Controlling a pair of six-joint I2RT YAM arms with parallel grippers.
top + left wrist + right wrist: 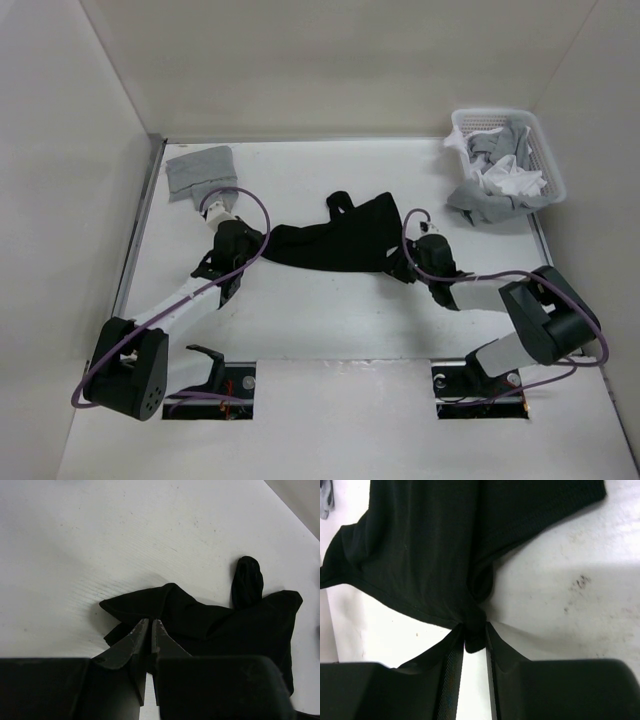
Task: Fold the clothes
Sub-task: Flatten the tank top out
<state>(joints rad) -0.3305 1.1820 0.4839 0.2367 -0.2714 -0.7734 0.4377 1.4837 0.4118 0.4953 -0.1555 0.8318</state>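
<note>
White table [330,330] holds the shirt [340,240] bunched at centre. Only the right wrist view shows the right gripper [474,631] part open around its hem; the left gripper [150,623], at the shirt's nine o'clock, has jaws together.

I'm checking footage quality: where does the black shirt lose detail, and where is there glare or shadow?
Top external: black T-shirt is a flat dark shape, folds barely readable. Left wrist: shirt nearly featureless, left gripper body dark and soft. Right wrist: table blown out lower left, soft shadow right of the shirt, weave visible top right.
</note>
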